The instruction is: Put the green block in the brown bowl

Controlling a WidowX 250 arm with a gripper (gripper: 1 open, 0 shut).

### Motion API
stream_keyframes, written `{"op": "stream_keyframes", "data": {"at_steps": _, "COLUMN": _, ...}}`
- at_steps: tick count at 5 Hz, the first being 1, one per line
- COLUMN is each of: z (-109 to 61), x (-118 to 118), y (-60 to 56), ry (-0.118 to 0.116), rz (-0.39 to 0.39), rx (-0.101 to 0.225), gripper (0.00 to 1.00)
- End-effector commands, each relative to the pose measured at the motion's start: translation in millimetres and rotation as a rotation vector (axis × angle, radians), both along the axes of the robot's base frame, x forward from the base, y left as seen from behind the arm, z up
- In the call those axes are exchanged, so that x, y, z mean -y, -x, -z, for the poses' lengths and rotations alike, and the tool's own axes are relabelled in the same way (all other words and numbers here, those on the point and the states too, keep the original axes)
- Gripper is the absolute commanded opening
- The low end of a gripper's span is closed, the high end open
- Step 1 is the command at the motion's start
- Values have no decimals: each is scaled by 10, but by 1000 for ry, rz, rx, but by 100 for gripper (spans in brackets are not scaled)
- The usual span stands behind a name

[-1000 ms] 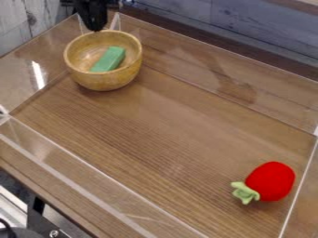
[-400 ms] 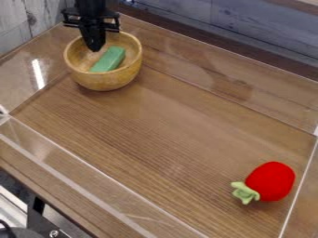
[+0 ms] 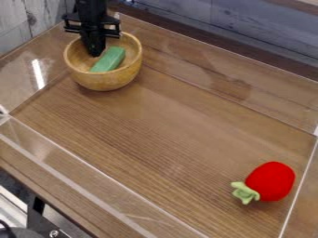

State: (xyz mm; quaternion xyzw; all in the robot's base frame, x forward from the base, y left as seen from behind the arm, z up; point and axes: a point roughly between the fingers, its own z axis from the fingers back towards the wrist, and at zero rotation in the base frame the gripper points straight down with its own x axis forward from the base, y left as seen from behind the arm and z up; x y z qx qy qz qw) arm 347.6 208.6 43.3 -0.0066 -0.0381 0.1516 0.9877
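Jaws of the gripper [image 3: 95, 46] are closed tight, pointing straight down into the bowl [image 3: 89, 82], with the tips low over the left end of the block [image 3: 110, 59]. Whether they pinch the block or merely press beside it cannot be told from this view; the dark fingers hide the contact point.

What has just changed is the height of the arm. A second ago the gripper sits above the back rim, only its lower part in view; a moment later it is down inside the rim; now it is a touch lower again, deep in the bowl. The jaws look shut over the same stretch.

For the task this looks odd at first: the block already lies inside the bowl, resting tilted against the tan inner wall, which is where it belongs. So the goal appears met, and the descent with shut jaws reads as a nudge or a settling of the block, not a fresh pick.

Nothing else differs. The block keeps about the same place and slant, the bowl has not shifted on the desk [image 3: 174, 121], and the strawberry [image 3: 266, 182] stays at the near right corner, well apart.
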Motion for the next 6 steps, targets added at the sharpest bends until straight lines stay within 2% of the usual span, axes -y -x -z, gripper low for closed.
{"op": "stream_keyframes", "data": {"at_steps": 1, "z": -127, "x": -11, "y": -71, "ry": -34, "rz": 6, "rx": 33, "gripper": 0}}
{"op": "stream_keyframes", "data": {"at_steps": 2, "z": -98, "x": -9, "y": -81, "ry": -33, "rz": 4, "rx": 27, "gripper": 0}}
{"op": "stream_keyframes", "data": {"at_steps": 3, "z": -145, "x": 0, "y": -81, "ry": -30, "rz": -2, "rx": 28, "gripper": 100}}
{"op": "stream_keyframes", "data": {"at_steps": 4, "z": -227, "x": 11, "y": -79, "ry": -24, "rz": -8, "rx": 36, "gripper": 100}}
{"op": "stream_keyframes", "data": {"at_steps": 6, "z": -600, "x": 103, "y": -78, "ry": -2, "rz": -6, "rx": 94, "gripper": 100}}
